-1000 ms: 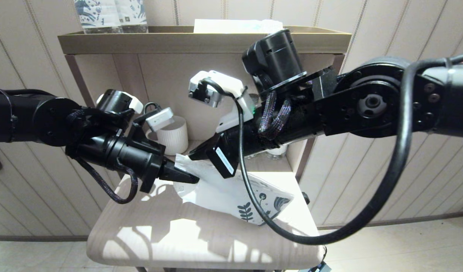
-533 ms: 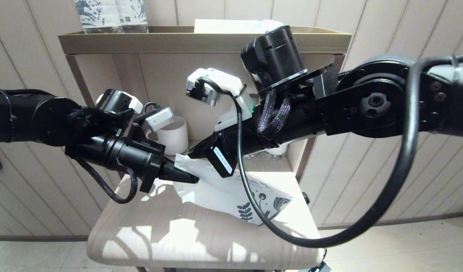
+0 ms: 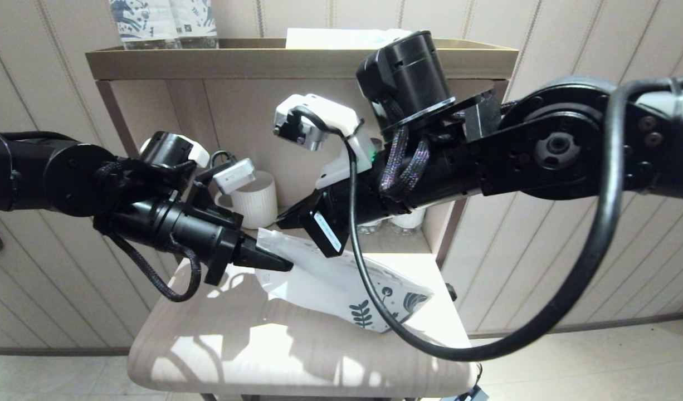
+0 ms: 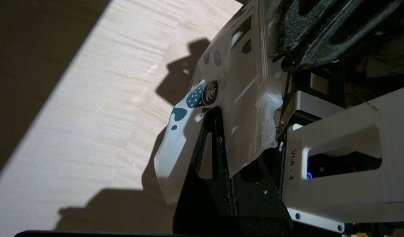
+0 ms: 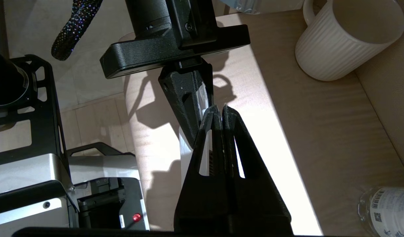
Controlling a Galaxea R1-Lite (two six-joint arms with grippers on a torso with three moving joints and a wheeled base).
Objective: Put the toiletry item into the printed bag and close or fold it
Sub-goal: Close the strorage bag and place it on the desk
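The printed bag [image 3: 330, 284], white with teal leaf print at its lower end, hangs tilted over the pale table [image 3: 235, 345]. My left gripper [image 3: 277, 263] is shut on its upper left edge; in the left wrist view the black fingers [image 4: 215, 148] pinch the white film of the bag [image 4: 241, 98]. My right gripper [image 3: 286, 221] is shut just above, at the bag's top strip, tip to tip with the left one [image 5: 218, 110]. A sliver of the bag [image 5: 185, 151] shows beside its fingers. The toothbrush is not visible in any view.
A white ribbed mug [image 3: 256, 199] [image 5: 347, 36] stands at the back of the lower shelf. Clear water bottles [image 3: 400, 223] [image 5: 386, 207] stand to its right. Blue-patterned packs [image 3: 163, 22] and a white box sit on the top shelf [image 3: 297, 61].
My right arm has crept slightly up and to the left, its gripper still at the bag's top. The left gripper and the bag have barely moved.
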